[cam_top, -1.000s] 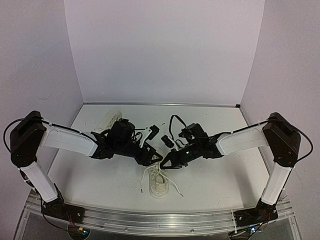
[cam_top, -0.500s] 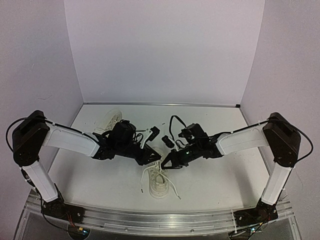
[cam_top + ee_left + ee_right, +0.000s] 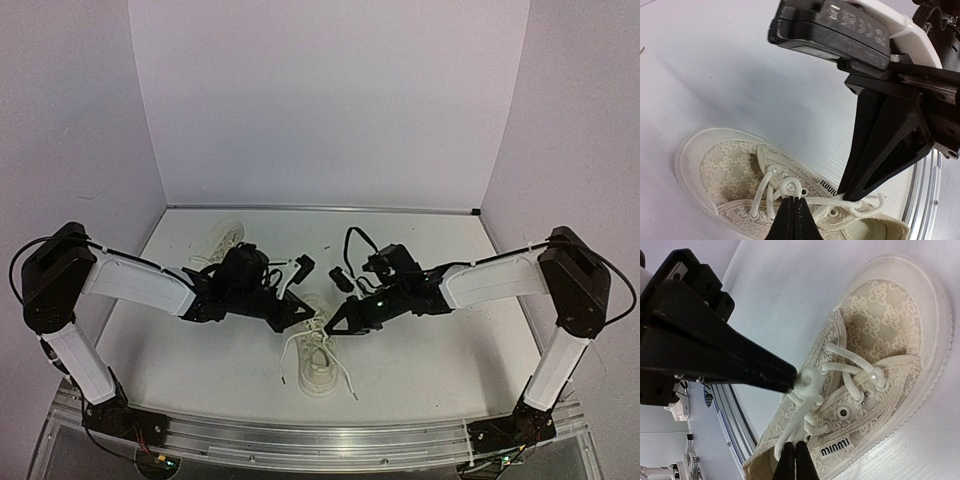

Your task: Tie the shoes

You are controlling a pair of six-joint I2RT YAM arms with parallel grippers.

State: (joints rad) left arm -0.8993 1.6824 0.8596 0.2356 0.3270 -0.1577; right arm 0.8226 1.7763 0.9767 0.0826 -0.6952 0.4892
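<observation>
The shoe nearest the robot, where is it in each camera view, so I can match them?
Top external: near shoe, low centre.
Left wrist: near shoe lower left to centre, toe left.
Right wrist: near shoe in right half, toe upper right.
Shared landmark: the aluminium rail, seen in all three.

White-shelled arms (image 3: 140,282), black joints (image 3: 50,275) and cables (image 3: 352,238), carry tapered black left pincer (image 3: 303,308) and right pincer (image 3: 334,327).

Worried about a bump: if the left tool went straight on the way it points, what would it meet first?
Probably the shoe itself: the left tool, shut on the lace loop, aims into the laced upper just beyond. The right tool looks off to the side; depth unclear.
</observation>
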